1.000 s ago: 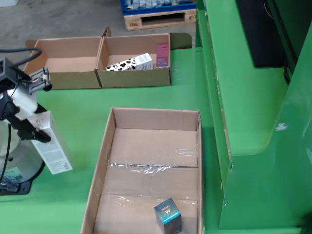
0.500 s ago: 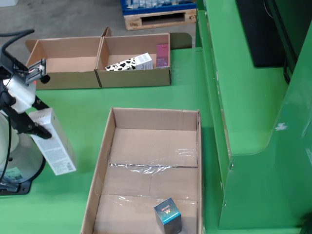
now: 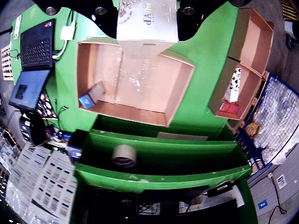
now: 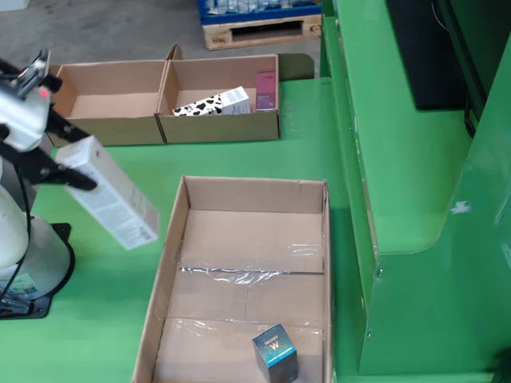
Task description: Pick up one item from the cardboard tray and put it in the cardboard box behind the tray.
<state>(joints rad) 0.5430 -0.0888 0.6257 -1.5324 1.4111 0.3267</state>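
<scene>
A: Which step is this?

B: The carry, I'd say. The gripper (image 4: 68, 171) holds a long white carton (image 4: 112, 191), jaws closed on its upper end, and the carton hangs tilted in the air, just off the tray's (image 4: 172, 239) 9 o'clock wall in the fixed view. The wrist view shows the same carton (image 3: 147, 21) at 12 o'clock, printed face toward the lens, with the tray (image 3: 180, 86) below it.

A: And next?

B: A swing toward 12 o'clock, to the twin boxes (image 4: 168, 132) behind the tray. The left bay (image 4: 108, 108) looks bare; the right bay already holds a cow-print carton (image 4: 211, 104) and a pink one (image 4: 266, 90). The long carton would need to be lowered clear of the box wall, so height comes first, then release.

A: What's left in the tray?

B: One small blue cube (image 4: 275, 355) at 6 o'clock, on taped cardboard.

A: The surroundings?

B: A green table (image 4: 303, 159), a green shelf unit at 3 o'clock, concrete floor and a pallet (image 4: 259, 32) at 12. In the wrist view there's a tape roll (image 3: 124, 155) on a shelf and a keyboard (image 3: 39, 44) at 10 o'clock.
</scene>
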